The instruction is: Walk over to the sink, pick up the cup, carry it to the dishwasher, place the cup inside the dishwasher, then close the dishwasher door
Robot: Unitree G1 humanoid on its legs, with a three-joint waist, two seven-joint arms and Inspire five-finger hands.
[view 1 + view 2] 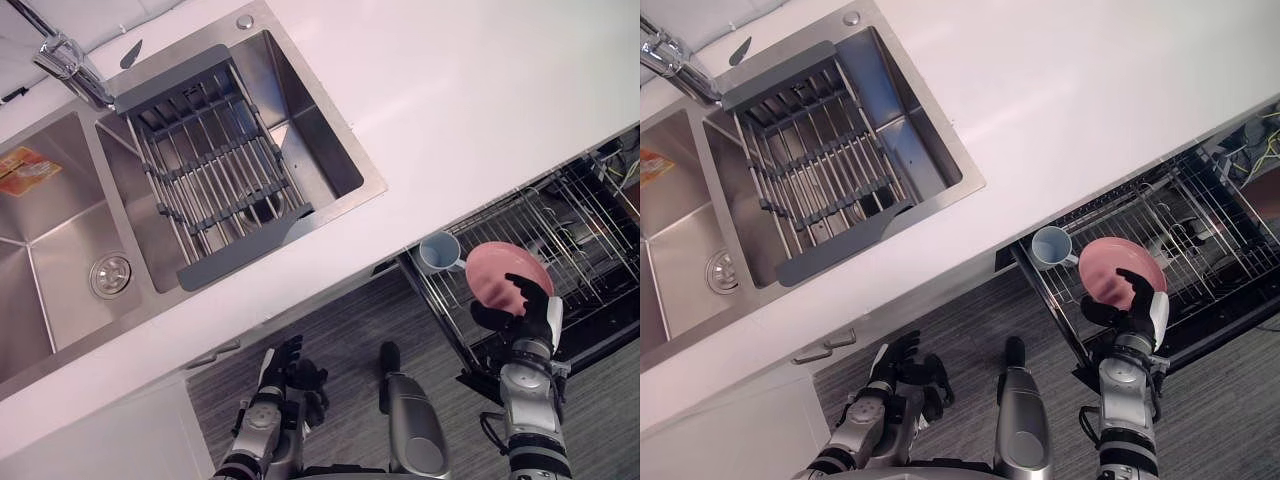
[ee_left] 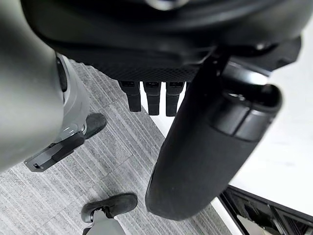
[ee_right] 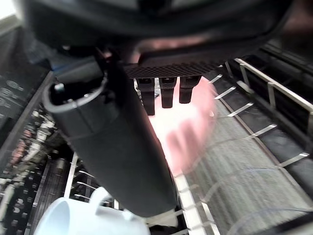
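My right hand (image 1: pixel 522 310) is opening beside a pink dish (image 1: pixel 503 268), just above the pulled-out wire rack (image 1: pixel 580 225) of the open dishwasher. In the right wrist view the pink dish (image 3: pixel 193 122) shows past the fingers (image 3: pixel 168 93), over the rack wires. A pale blue cup (image 1: pixel 438 252) with a handle sits in the rack's near left corner, beside the dish; the cup (image 3: pixel 90 219) is not held. My left hand (image 1: pixel 285 362) hangs low in front of the cabinet under the sink, fingers relaxed and holding nothing.
A white countertop (image 1: pixel 450 90) runs across the scene. A steel double sink (image 1: pixel 60 250) lies at the left, with a grey drying rack (image 1: pixel 215 170) across one basin and a chrome faucet (image 1: pixel 70 62) behind. Grey floor (image 1: pixel 340 340) lies below the counter.
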